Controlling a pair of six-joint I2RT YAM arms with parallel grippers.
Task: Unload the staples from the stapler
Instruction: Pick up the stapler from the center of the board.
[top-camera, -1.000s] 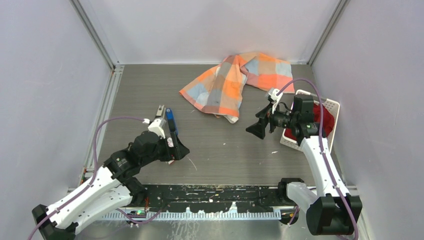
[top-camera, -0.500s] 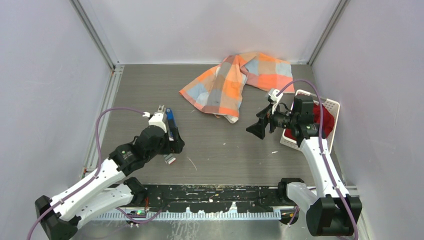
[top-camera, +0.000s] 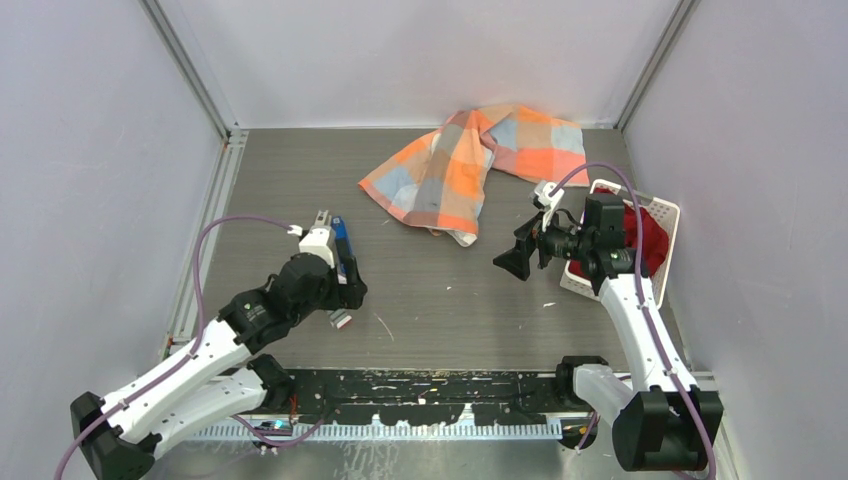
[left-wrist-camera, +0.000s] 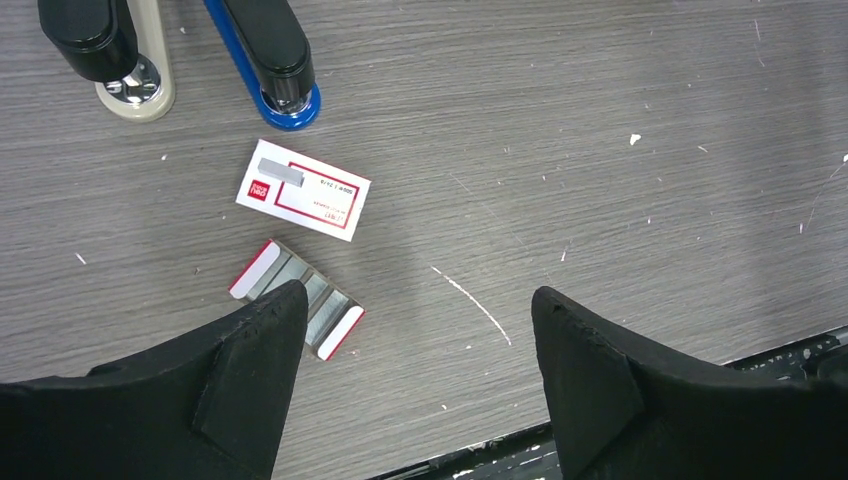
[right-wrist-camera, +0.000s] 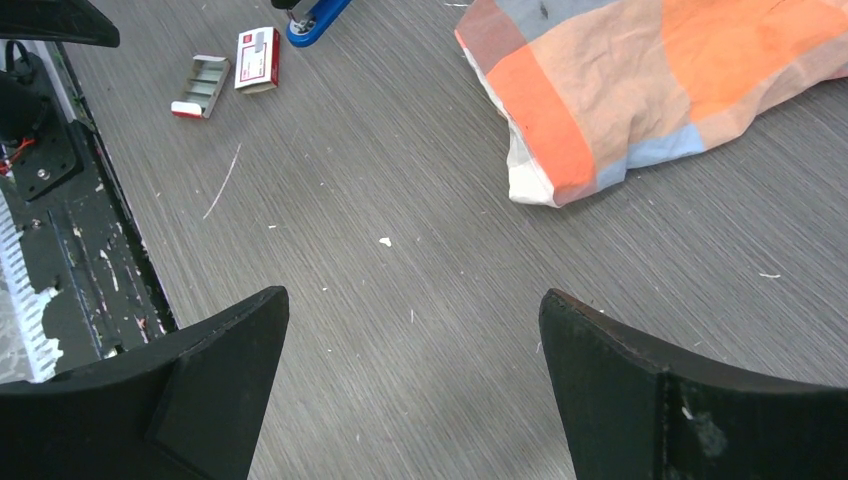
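The slim blue stapler (left-wrist-camera: 272, 55) with a black top lies on the table at the far left, also seen as the stapler (top-camera: 342, 240) from above and the stapler (right-wrist-camera: 318, 18) from the right wrist. No staples show in it. Silver staple strips (left-wrist-camera: 318, 300) lie in a small open red-and-white tray just under my left gripper's left fingertip. My left gripper (left-wrist-camera: 420, 300) hovers open above the table just near of the stapler, the left gripper (top-camera: 350, 285) holding nothing. My right gripper (right-wrist-camera: 415, 295) hangs open and empty over mid-table, the right gripper (top-camera: 512, 258) far from the stapler.
A beige stapler (left-wrist-camera: 125, 70) lies beside the blue one. A flat white-and-red packet (left-wrist-camera: 303, 190) sits between stapler and tray. A checked orange cloth (top-camera: 470, 165) lies at the back. A white basket (top-camera: 668, 212) with something red stands at the right.
My left gripper has drawn back up toward the stapler, uncovering the packet and tray near the table's front. The right arm has barely moved.
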